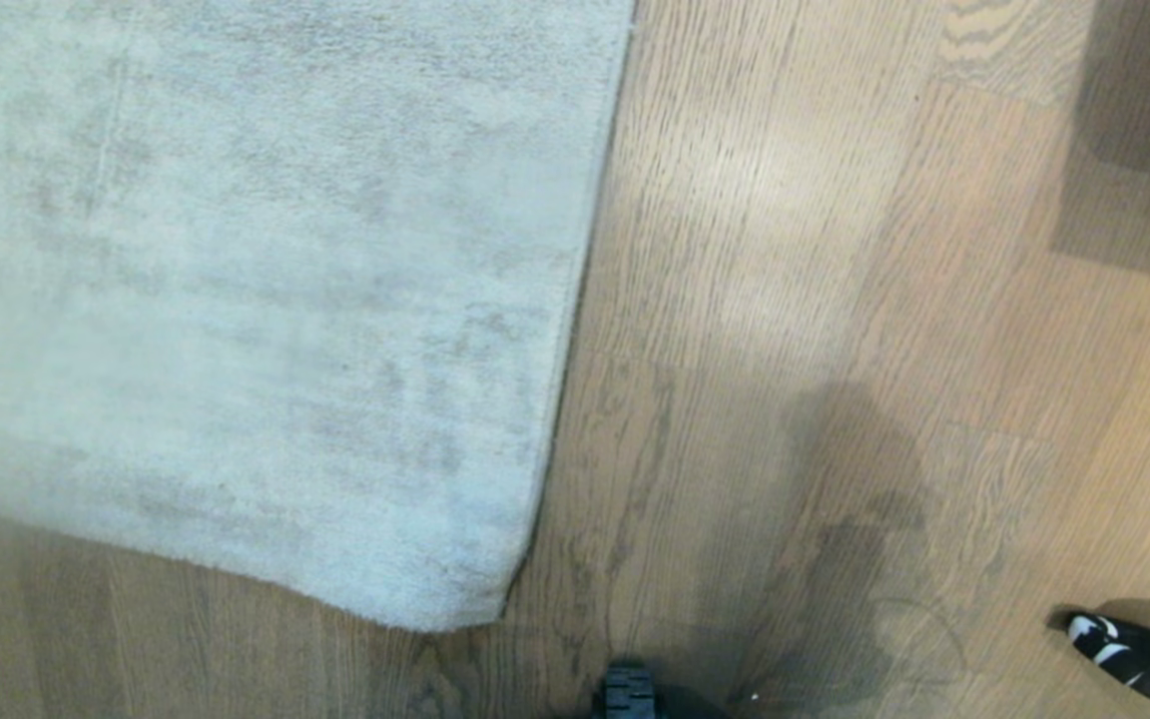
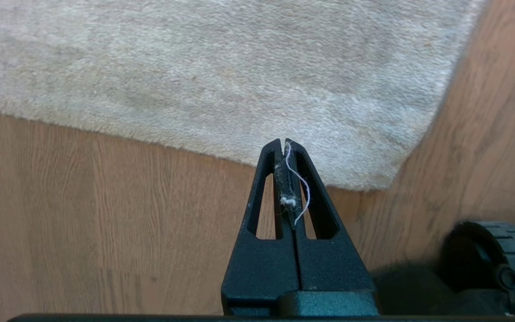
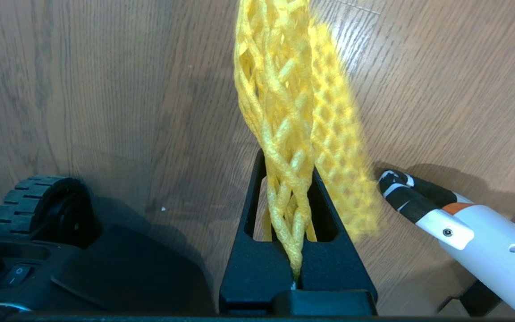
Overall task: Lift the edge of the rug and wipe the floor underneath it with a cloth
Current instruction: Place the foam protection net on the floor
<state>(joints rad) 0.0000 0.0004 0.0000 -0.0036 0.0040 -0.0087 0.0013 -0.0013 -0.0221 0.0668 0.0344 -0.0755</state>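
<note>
From the head camera I look down on the rug edge [image 1: 555, 399], a pale grey short-pile rug with mottled patches whose rounded corner lies flat on the floor [image 1: 785, 300], brown planks with dark grain lines and a soft sheen. At the lower right corner of that view I see a white tool [image 1: 1144, 664] with a black-and-white striped tip, and beside it a sliver of yellow at the frame's border. A ribbed black wheel [image 1: 629, 692] shows at the bottom. In the left wrist camera the left gripper [image 2: 284, 143] hangs over the rug's corner, its two black slotted fingers pressed together with only a wisp of white thread and lint caught between them; the fuzzy pile lies beneath, not lifted. In the right wrist camera the right gripper [image 3: 289, 179] is pinching the cloth [image 3: 284, 98], a bright yellow open-mesh net bunched into a twisted strand that drapes out past the fingertips, above bare wood. The white tool lies near it, on the floor.
</note>
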